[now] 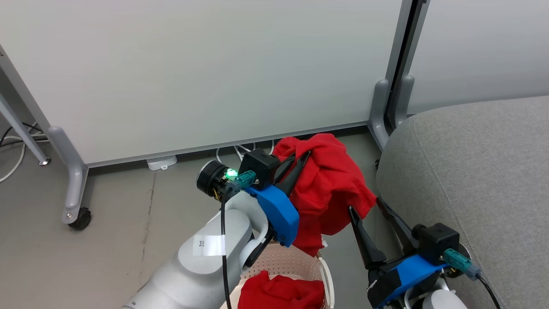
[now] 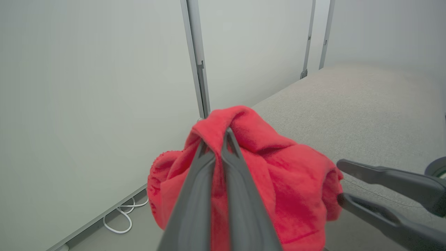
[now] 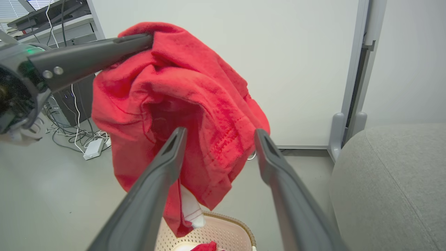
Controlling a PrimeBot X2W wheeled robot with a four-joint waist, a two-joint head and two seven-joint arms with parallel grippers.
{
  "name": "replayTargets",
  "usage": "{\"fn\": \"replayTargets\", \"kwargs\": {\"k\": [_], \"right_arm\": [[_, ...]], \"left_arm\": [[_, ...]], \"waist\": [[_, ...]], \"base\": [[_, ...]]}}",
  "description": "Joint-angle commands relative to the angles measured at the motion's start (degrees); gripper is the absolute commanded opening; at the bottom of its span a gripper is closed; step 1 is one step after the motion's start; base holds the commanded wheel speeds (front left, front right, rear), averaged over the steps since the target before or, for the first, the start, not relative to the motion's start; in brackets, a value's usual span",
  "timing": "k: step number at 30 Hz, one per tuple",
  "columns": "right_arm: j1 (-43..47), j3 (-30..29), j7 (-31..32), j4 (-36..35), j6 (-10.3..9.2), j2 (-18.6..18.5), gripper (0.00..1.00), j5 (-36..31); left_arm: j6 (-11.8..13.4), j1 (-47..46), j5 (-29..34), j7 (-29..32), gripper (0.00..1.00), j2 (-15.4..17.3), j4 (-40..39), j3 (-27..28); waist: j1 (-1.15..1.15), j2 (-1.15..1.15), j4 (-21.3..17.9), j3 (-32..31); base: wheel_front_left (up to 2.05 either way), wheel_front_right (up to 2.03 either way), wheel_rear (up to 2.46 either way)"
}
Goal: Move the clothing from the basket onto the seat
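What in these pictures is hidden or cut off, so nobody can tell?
- Basket: head view, mostly behind the left arm and cut by the bottom edge.
- Garment in basket: head view, cut by the bottom edge; its shape is unclear.
- Seat: head view, runs off the right edge.
- Held garment: left wrist view, middle hidden behind the left claw.

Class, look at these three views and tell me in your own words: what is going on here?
The robot's left end effector is shut on a red garment, holding it in the air above the basket, beside the grey sofa. The right end effector is open, its fingers close to the hanging cloth without gripping it. A second red garment lies in the basket. The held one is not yet on the sofa.
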Motion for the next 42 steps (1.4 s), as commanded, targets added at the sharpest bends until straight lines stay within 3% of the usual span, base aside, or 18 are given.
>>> {"fn": "replayTargets", "kwargs": {"k": [1, 23, 31, 42], "right_arm": [[0.93, 0.03, 0.06, -0.30, 0.03, -0.19, 1.00, -0.21], [-1.83, -0.59, 3.37, 0.02, 0.03, -0.19, 1.00, -3.80], [-5.04, -0.24, 5.11, 2.92, 0.03, -0.19, 1.00, -5.68], [-11.28, 5.32, 5.91, 10.69, 0.03, -0.19, 1.00, -4.97]], "left_arm": [[0.47, -0.78, -0.68, -0.23, 0.00, 0.04, -0.13, -0.60], [1.62, -2.86, -8.15, -1.56, 0.00, 0.03, 0.79, -7.71], [1.89, -3.17, -10.06, -1.82, 0.00, 0.03, 0.61, -9.53], [2.18, -3.83, -11.98, -2.04, 0.00, 0.04, -0.23, -11.76]], "waist": [[0.01, -0.01, 0.02, -0.06], [0.01, -0.01, 1.07, 1.25], [0.01, -0.01, 1.58, 1.67], [0.01, -0.01, 1.52, 1.43]], "base": [[0.00, 0.00, 0.00], [0.00, 0.00, 0.00], [0.00, 0.00, 0.00], [0.00, 0.00, 0.00]]}}
